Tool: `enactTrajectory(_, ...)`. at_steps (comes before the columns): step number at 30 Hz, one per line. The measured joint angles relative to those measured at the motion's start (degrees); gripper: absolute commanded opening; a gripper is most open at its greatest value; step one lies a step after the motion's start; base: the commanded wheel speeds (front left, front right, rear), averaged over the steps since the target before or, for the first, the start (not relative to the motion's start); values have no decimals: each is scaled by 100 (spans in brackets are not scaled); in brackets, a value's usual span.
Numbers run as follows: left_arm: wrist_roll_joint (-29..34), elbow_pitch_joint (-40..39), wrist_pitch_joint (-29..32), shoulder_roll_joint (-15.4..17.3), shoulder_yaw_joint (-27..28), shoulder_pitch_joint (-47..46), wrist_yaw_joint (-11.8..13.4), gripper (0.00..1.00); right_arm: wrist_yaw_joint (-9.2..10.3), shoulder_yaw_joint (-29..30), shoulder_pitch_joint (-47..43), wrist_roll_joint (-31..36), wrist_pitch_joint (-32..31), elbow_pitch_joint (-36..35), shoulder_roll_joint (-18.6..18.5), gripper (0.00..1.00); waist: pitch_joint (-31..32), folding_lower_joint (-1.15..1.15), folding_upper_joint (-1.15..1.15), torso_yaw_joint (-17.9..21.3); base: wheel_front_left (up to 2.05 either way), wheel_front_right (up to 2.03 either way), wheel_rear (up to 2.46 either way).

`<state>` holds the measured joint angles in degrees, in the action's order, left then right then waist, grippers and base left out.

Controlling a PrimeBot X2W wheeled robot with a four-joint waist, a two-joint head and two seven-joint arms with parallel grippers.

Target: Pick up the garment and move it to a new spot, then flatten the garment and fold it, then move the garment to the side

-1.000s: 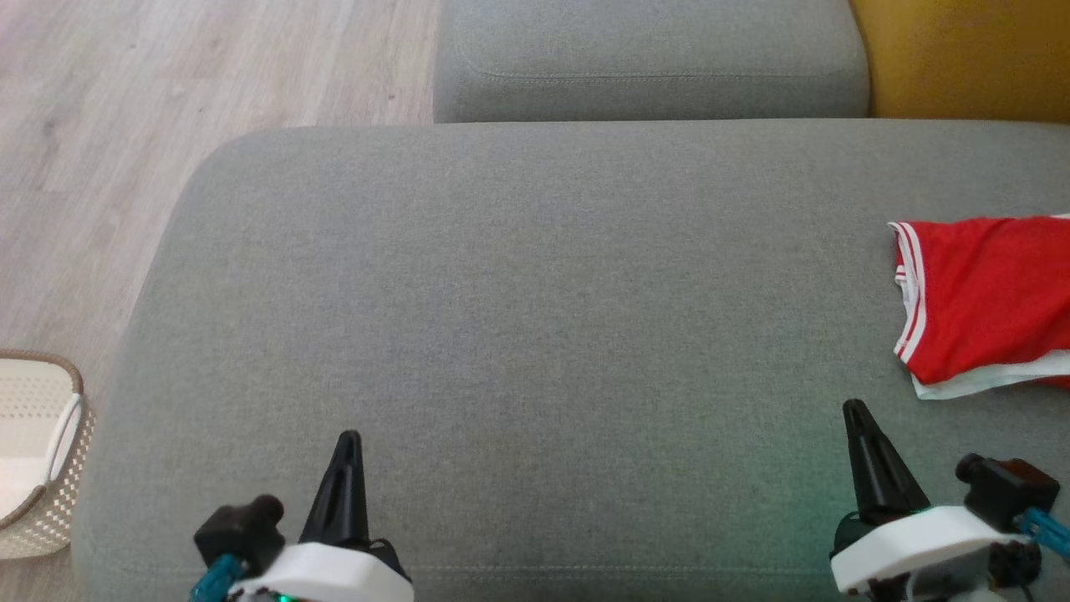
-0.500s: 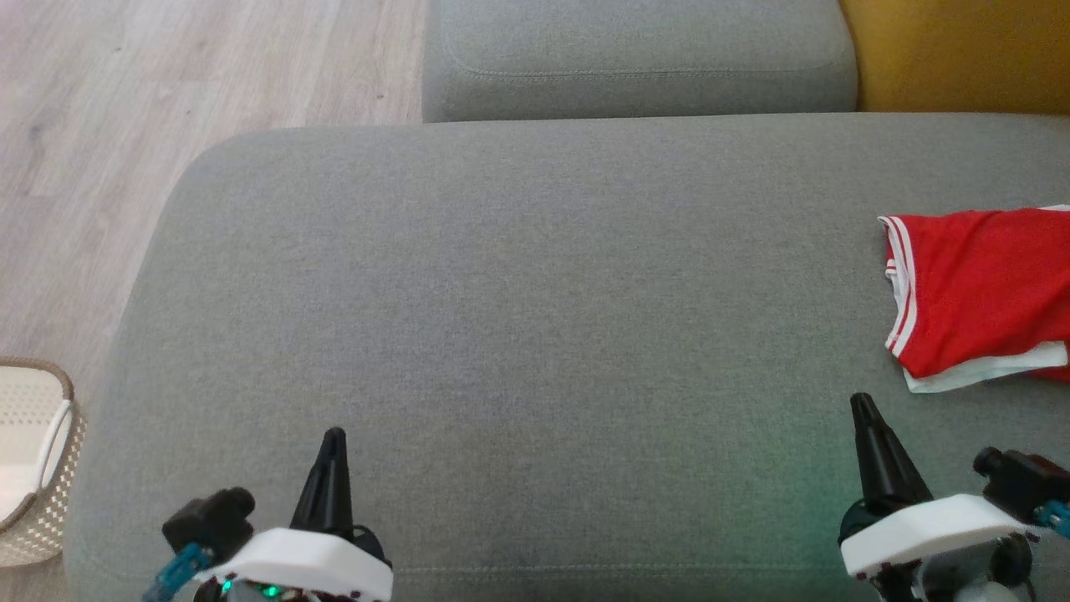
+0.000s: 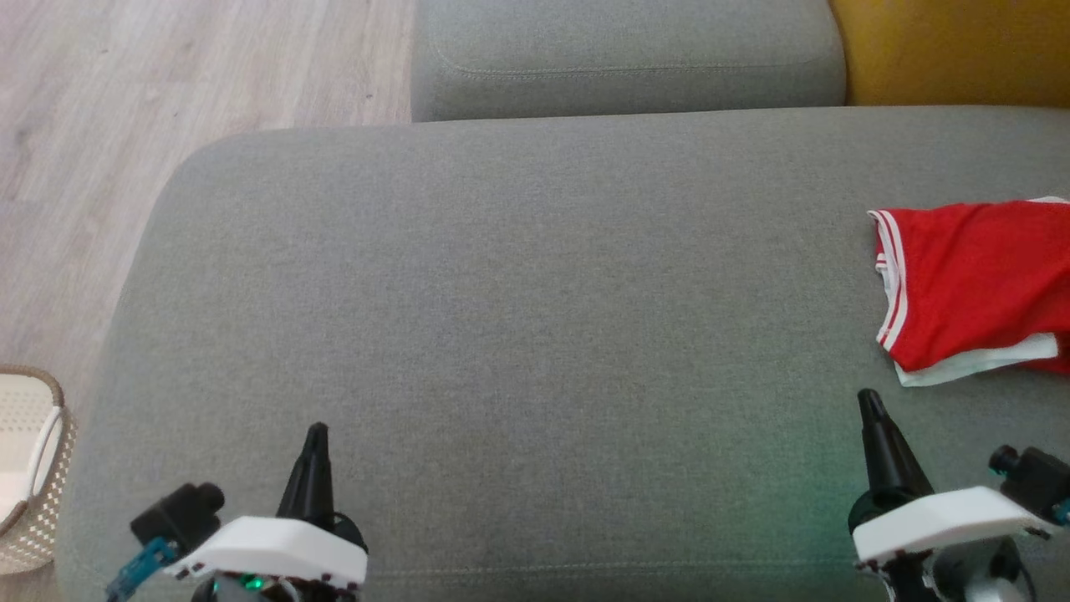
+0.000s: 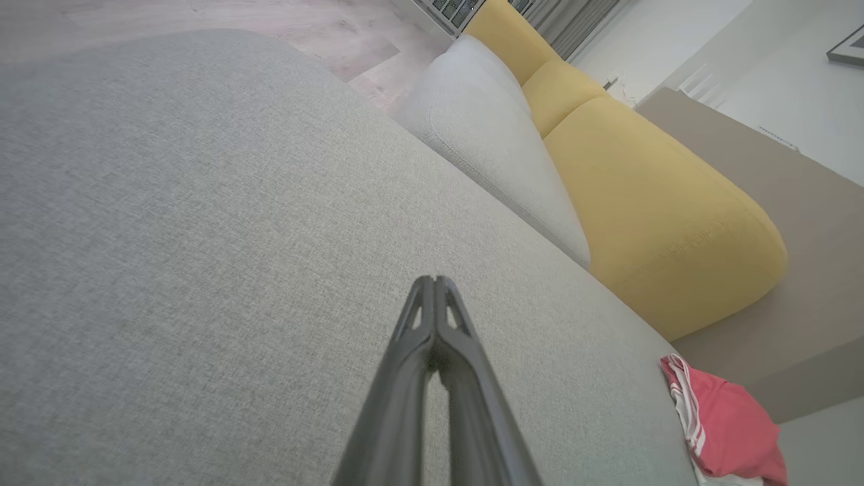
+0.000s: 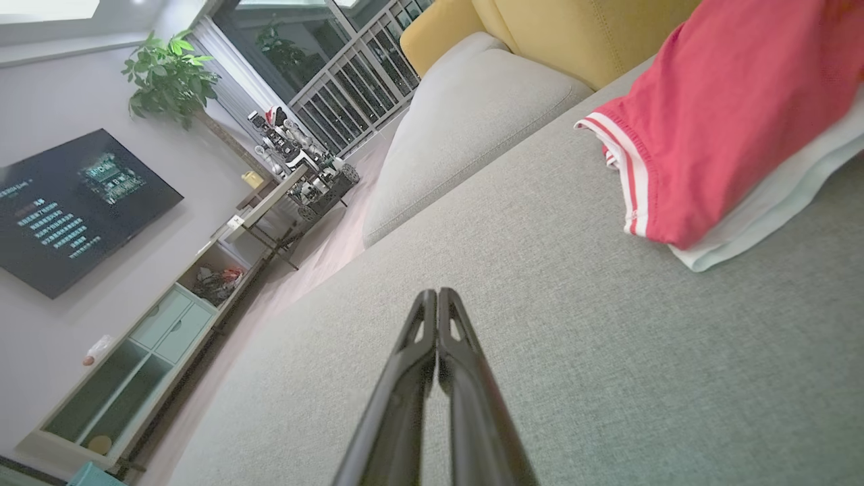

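Observation:
The garment (image 3: 978,284) is a red piece with white striped trim and a pale layer under it, lying folded at the right edge of the grey sofa cushion (image 3: 518,334). It also appears as the red garment (image 4: 725,432) in the left wrist view and the red garment (image 5: 729,115) in the right wrist view. My right gripper (image 3: 869,401) hovers just in front of the garment, shut and empty; its tips (image 5: 437,294) press together. My left gripper (image 3: 317,433) is shut over bare cushion at the lower left, its tips (image 4: 435,280) together.
A woven cream basket (image 3: 29,468) stands on the wooden floor (image 3: 125,100) left of the sofa. A second grey cushion (image 3: 627,54) and a yellow cushion (image 3: 953,50) lie beyond. A TV (image 5: 74,202) and low cabinet (image 5: 148,351) stand against the far wall.
The camera has shifted, so the whole scene slid left and slightly up. Both grippers stay shut; the garment lies as before.

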<state>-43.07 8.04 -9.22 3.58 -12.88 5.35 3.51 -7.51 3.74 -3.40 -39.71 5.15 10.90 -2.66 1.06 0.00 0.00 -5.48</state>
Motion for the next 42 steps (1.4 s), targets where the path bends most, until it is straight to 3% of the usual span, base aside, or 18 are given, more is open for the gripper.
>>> enactTrajectory(42,-2610,374,670,19,697,-395,-527,0,1,177,320,-2651,-570,242,0,0,-64,0,0,281,0,0,0)
